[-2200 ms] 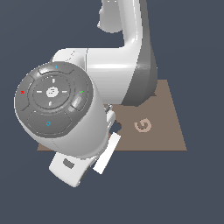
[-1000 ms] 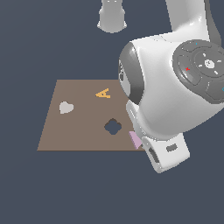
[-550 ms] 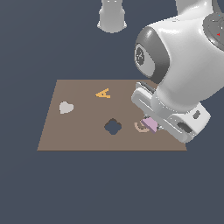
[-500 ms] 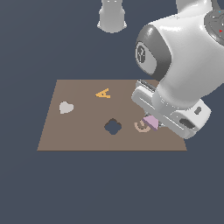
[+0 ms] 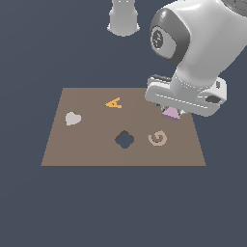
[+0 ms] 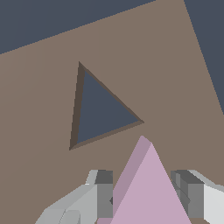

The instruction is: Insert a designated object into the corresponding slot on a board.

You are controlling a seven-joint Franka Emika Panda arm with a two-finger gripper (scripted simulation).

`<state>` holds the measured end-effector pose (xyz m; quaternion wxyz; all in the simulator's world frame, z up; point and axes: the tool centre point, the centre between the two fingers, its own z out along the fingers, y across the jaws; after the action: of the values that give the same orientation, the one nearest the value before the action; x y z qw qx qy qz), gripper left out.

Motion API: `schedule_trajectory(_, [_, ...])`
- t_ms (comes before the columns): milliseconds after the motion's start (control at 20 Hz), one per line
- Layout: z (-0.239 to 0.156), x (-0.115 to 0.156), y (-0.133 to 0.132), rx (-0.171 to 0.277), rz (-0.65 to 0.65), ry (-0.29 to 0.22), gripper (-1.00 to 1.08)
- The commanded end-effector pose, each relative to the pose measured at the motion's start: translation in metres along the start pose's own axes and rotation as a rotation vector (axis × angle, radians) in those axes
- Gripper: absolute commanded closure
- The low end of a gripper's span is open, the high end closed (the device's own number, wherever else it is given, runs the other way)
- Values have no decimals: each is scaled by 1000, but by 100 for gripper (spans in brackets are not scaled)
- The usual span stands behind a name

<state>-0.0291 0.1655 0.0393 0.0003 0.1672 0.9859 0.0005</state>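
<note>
The pink-lilac triangle piece (image 6: 144, 188) sits between my two grey fingers (image 6: 103, 192), and the gripper (image 6: 144, 194) is shut on it. The wrist view shows the dark triangular slot (image 6: 98, 109) in the brown board (image 6: 39, 87), a little beyond the piece's tip and apart from it. In the exterior view the triangle piece (image 5: 171, 114) pokes out under the white hand (image 5: 185, 96), above the board (image 5: 96, 154) near its far edge on the exterior view's right. There the hand hides the slot.
On the board lie a pale grey heart (image 5: 72, 118), an orange letter A (image 5: 113, 102) and a tan spiral piece (image 5: 157, 138). A dark clover-shaped hole (image 5: 124, 140) is at the middle. A white robot base (image 5: 124, 17) stands beyond the board.
The hand has carried the triangle piece from the board's near edge on the exterior view's right toward the far edge, uncovering the spiral piece.
</note>
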Motion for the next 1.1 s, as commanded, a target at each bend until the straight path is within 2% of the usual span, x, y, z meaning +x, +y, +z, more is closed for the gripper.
schedule_trajectory(0, [0, 15, -6, 0, -86, 0, 108])
schedule_trajectory(550, [-1, 51, -29, 0, -322, 0, 108])
schedule_trajectory(1050, [-1, 56, -35, 0, -364, 0, 108])
